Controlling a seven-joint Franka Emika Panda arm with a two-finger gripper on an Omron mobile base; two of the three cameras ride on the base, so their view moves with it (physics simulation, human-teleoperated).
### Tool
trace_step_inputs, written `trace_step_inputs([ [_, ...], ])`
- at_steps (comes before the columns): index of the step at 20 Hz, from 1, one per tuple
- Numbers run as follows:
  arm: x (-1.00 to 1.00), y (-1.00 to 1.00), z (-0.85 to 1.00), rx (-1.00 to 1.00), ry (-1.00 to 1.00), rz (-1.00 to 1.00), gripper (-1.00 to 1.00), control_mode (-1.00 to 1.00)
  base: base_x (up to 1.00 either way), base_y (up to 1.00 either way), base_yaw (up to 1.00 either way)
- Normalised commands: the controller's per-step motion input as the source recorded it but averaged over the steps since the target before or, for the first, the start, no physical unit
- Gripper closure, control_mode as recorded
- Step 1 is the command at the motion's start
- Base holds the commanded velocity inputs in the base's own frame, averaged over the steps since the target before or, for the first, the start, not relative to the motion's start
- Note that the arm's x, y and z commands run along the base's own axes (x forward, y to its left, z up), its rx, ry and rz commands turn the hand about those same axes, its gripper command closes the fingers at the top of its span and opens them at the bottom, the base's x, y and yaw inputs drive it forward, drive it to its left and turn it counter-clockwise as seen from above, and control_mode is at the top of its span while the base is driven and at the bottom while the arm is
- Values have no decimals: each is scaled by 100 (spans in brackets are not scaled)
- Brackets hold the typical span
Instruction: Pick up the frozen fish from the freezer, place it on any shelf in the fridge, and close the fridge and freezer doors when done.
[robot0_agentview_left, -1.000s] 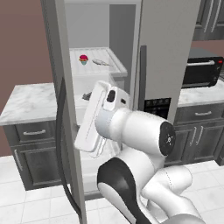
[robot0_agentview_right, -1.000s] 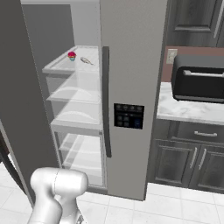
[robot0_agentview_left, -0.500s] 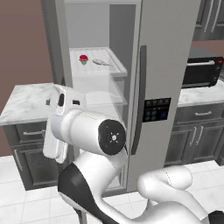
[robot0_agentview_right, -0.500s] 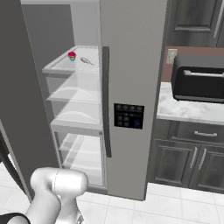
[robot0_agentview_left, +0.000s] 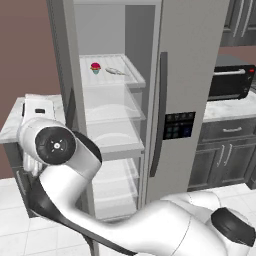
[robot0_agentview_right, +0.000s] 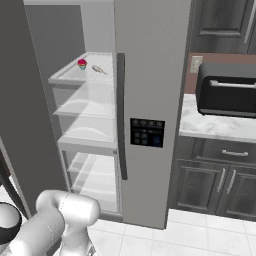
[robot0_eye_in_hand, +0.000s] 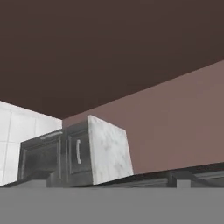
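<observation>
Swinging further left since a moment ago, the arm now fills the lower left base view, hand turned toward the marble counter (robot0_eye_in_hand: 109, 151). Frozen fish (robot0_agentview_left: 115, 71) lies on the fridge (robot0_agentview_left: 107, 125) top shelf, just beside the cupcake (robot0_agentview_left: 95, 67). Claw fingers stand wide apart, empty. Fridge door (robot0_agentview_right: 150, 100) is open.

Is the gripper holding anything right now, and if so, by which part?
Nothing is held. The frozen fish lies on the fridge's top shelf beside the cupcake, well away from the arm.
</observation>
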Motion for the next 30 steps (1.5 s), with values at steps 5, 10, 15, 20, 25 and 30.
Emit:
trace_step_inputs([
  [5, 60, 21, -23, -8, 0, -5, -100, -100, 0, 0, 0],
  [10, 58, 0, -31, -3, 0, -3, -100, -100, 0, 0, 0],
  [15, 59, 4, -26, -1, 0, -4, -100, -100, 0, 0, 0],
  [20, 60, 15, -23, -2, 0, -7, -100, -100, 0, 0, 0],
  [25, 53, 8, -21, -2, 0, -8, -100, -100, 0, 0, 0],
  [30, 51, 2, -22, -2, 0, -9, -100, -100, 0, 0, 0],
])
